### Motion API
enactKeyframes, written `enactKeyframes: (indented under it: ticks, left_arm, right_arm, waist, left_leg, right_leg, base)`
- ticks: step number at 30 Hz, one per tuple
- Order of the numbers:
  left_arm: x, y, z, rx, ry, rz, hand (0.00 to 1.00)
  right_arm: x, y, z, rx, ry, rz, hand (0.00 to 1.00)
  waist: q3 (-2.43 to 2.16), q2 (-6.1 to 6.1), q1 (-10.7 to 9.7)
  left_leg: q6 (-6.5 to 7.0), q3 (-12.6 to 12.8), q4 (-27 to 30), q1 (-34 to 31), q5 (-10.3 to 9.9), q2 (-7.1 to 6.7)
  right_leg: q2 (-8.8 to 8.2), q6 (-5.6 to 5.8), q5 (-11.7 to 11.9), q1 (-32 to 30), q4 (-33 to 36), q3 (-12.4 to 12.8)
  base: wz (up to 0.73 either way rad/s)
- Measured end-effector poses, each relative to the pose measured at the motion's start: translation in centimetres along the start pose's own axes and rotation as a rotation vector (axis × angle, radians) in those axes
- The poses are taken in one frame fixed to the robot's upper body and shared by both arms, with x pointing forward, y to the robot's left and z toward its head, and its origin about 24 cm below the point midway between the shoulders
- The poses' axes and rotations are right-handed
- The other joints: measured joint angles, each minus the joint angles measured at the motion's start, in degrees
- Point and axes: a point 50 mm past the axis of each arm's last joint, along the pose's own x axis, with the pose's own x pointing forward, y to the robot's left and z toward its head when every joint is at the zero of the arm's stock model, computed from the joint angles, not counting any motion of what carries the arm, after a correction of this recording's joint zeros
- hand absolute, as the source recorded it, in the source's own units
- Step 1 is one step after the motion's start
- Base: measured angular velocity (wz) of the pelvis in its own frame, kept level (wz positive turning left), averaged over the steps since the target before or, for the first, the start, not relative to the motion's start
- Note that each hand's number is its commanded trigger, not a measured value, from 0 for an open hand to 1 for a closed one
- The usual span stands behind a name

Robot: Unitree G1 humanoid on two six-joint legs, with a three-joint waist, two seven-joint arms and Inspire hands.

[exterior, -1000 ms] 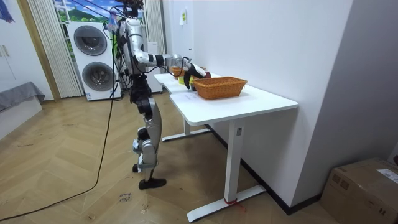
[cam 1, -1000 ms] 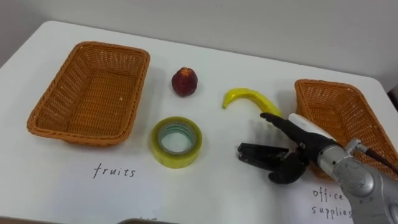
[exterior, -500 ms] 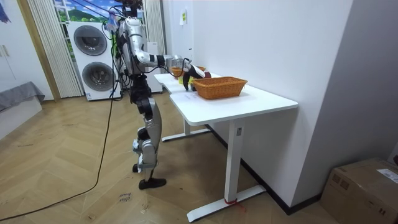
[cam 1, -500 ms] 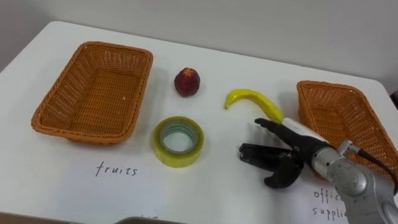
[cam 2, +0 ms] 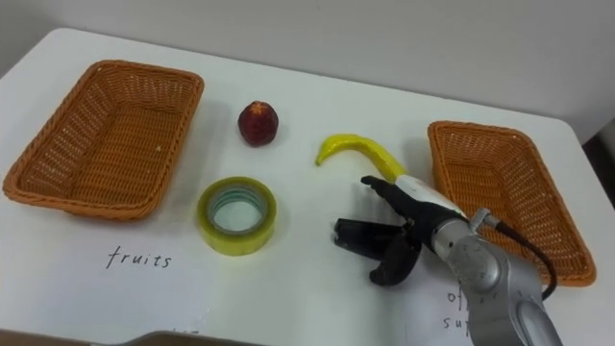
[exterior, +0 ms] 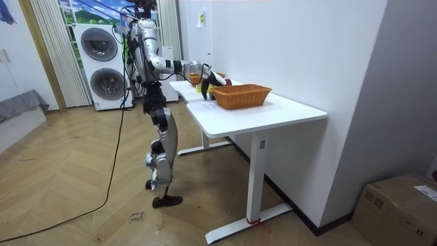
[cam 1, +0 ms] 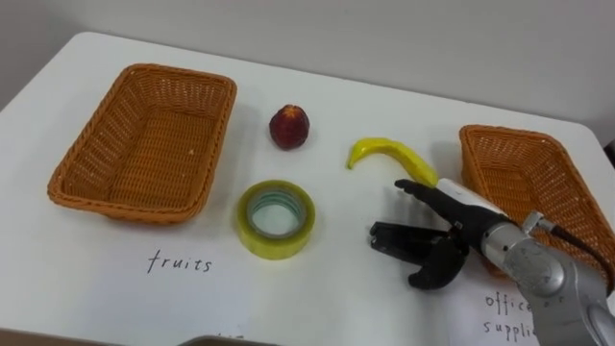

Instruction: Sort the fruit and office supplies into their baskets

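On the white table a red peach point(cam 1: 289, 127) and a yellow banana point(cam 1: 389, 157) lie towards the back, between two wicker baskets. A yellow tape roll point(cam 1: 279, 242) lies flat in front of the peach. The left basket point(cam 1: 125, 207) is empty, with "fruits" handwritten on the table before it. The right basket point(cam 1: 471, 159) is also empty, with an office supplies label before it. My right hand point(cam 1: 450, 242) is open just in front of the banana and right of the tape, fingers stretched left, holding nothing. In the room view that hand point(exterior: 207, 76) reaches over the table.
I stand at the table's point(exterior: 273, 113) long side, seen at the room view's left. Two stacked washing machines point(exterior: 102, 65) stand behind me. The table's front edge point(cam 1: 115, 332) is close below the written labels.
The view shifted slightly to the left at first. My right hand stays almost in place, open, between the tape and the right basket.
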Motion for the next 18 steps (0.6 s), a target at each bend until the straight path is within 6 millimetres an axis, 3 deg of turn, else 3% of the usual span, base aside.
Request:
enactKeyframes:
  ticks: [18]
  left_arm:
    - [0.17,0.02,0.35,0.005,0.020,0.013,0.00]
  right_arm:
    - [0.83,-0.40,-0.75,0.017,0.054,0.015,0.00]
  waist:
    - [-0.09,-0.14,0.8]
  left_leg:
    - [-0.01,0.0,0.0,0.0,0.0,-0.01]
  right_leg:
    - [0.01,-0.12,0.1,0.1,0.1,0.1]
  base:
    - [0.00]
